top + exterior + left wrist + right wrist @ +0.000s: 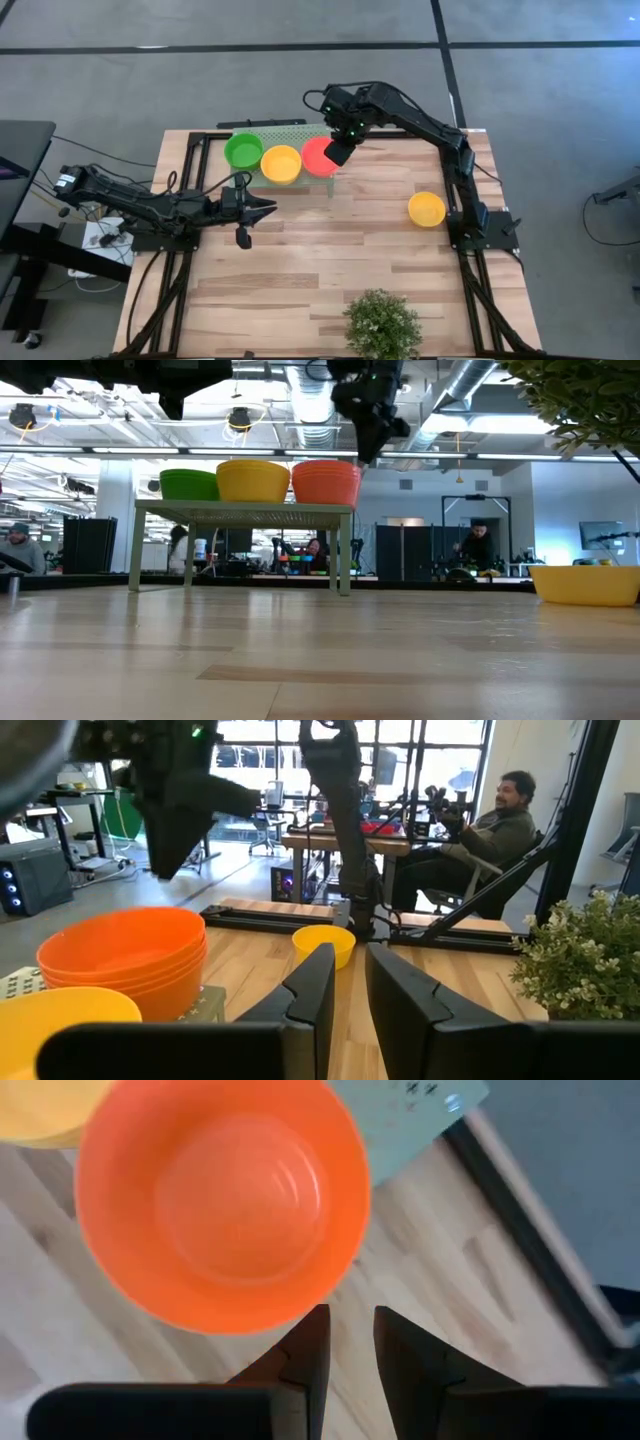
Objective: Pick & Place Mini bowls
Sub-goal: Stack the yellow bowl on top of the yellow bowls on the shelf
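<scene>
Three stacks of mini bowls stand on the pale green perforated stand: green, yellow and red-orange. In the low view they sit side by side on the stand's top. A single yellow bowl rests on the table at the right. My right gripper hovers above the right rim of the red-orange stack, its fingers narrowly apart and empty. My left gripper hangs over the table just in front of the stand, fingers narrowly apart and empty.
A small bushy potted plant stands at the table's near edge. Black frame rails run along the table's left and right sides. Bare wood lies between the stand, the single yellow bowl and the plant. People sit in the room beyond the table.
</scene>
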Action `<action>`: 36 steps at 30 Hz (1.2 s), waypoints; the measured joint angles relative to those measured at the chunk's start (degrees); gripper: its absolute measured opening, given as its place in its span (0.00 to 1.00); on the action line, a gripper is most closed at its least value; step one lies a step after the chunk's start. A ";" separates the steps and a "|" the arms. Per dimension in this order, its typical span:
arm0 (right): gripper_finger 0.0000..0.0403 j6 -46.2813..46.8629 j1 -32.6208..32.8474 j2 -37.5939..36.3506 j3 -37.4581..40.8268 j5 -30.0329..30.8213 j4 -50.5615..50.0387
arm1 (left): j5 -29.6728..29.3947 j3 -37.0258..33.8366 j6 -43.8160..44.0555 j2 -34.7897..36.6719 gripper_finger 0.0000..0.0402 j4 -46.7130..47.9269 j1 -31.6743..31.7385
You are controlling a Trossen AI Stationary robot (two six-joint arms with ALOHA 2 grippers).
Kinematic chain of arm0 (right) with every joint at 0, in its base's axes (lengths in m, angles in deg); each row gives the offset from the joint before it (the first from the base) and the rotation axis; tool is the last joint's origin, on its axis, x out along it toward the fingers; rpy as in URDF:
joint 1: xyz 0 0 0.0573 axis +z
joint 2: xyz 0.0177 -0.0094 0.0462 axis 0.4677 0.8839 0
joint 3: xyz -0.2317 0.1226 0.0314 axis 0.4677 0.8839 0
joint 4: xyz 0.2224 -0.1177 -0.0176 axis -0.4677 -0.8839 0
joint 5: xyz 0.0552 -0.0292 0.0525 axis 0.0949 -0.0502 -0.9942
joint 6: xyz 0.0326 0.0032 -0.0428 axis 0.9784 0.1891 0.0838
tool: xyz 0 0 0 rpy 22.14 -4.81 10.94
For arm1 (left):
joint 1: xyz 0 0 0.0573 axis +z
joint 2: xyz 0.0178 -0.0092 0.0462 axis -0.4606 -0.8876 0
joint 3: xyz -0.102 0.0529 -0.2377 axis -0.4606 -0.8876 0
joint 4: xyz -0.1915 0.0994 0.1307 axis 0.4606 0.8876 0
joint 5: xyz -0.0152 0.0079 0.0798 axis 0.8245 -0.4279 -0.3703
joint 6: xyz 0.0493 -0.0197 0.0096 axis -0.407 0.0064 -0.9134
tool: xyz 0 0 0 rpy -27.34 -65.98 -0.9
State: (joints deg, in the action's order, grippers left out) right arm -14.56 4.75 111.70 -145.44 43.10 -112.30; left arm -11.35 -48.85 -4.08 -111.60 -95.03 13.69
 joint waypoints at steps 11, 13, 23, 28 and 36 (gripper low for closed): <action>0.19 3.48 7.55 -8.01 0.02 10.64 -1.63 | -0.01 0.03 0.00 0.00 0.15 1.18 0.00; 0.19 3.52 9.29 -9.12 0.05 10.61 -1.63 | 0.00 0.03 0.00 0.00 0.15 1.59 0.00; 0.19 12.39 14.32 -19.96 25.81 12.57 1.60 | 0.00 0.03 0.20 0.00 0.15 2.99 -0.16; 0.19 19.55 13.50 -32.98 49.09 11.48 14.75 | 0.00 0.03 0.18 0.04 0.15 2.99 -0.22; 0.19 32.58 10.82 -50.78 78.35 8.10 23.37 | -0.02 0.03 0.07 0.11 0.15 1.48 -0.20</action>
State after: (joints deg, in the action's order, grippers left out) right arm 18.02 15.58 60.92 -67.10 51.19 -88.93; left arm -11.37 -48.82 -4.02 -111.49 -93.55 13.49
